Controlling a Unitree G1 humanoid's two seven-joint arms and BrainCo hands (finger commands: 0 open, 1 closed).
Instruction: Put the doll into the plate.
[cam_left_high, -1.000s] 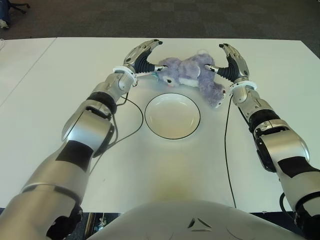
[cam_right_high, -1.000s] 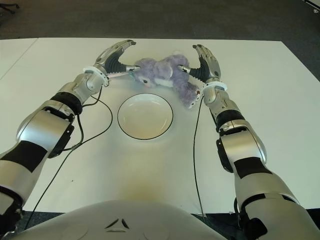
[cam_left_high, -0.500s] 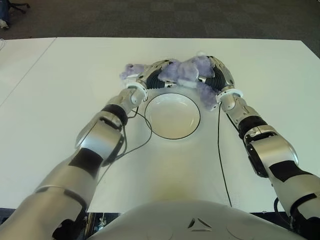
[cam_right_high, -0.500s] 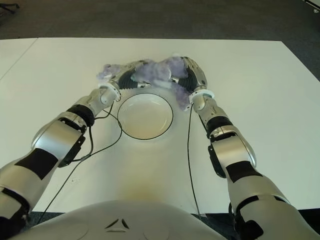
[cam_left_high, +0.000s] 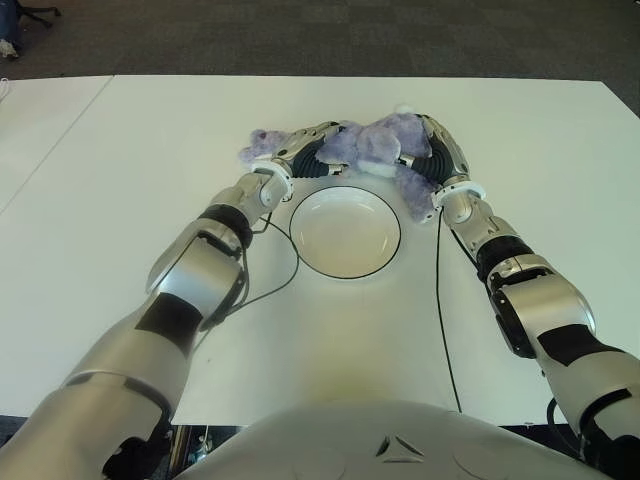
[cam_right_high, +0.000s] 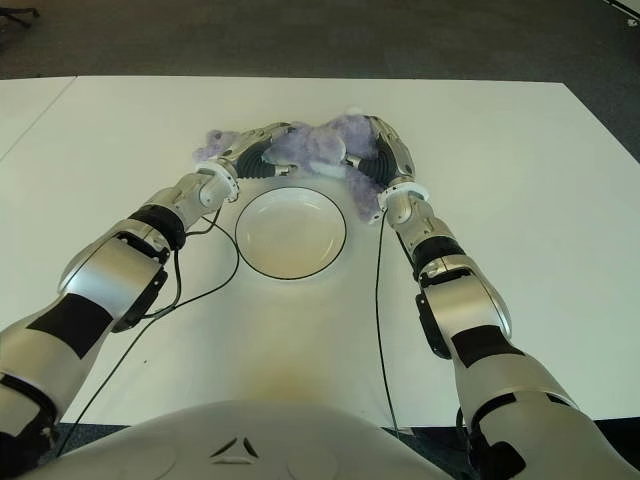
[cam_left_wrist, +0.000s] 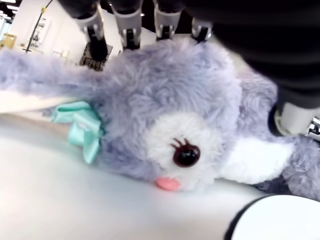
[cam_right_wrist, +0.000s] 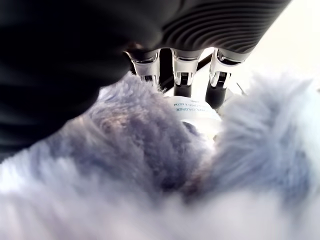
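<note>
Doll (cam_left_high: 375, 147), a lilac plush with a white face and a mint bow (cam_left_wrist: 80, 130), is being flanked by an open hand on each side just beyond the far rim of the plate (cam_left_high: 345, 231), its head lying sideways against the white table (cam_left_high: 120, 200), as the left wrist view shows. One ear is being left to stick out past the left hand (cam_left_high: 300, 150), and one limb is draping down beside the right wrist toward the plate's rim. It is judged to be light, soft and compressible, not fragile, with fur that could slip under a shallow pinch; a grip around the bulk of head and body, as is being prepared here, is judged safer than a hold on an ear or limb. The left hand's fingers (cam_left_wrist: 127, 20) are being held open around the head, and the right hand (cam_left_high: 440, 160) is being pressed to the opposite side, its fingers (cam_right_wrist: 182, 67) still open beyond the fur. Both forearms are being stretched forward either side of the plate, converging on the doll.
</note>
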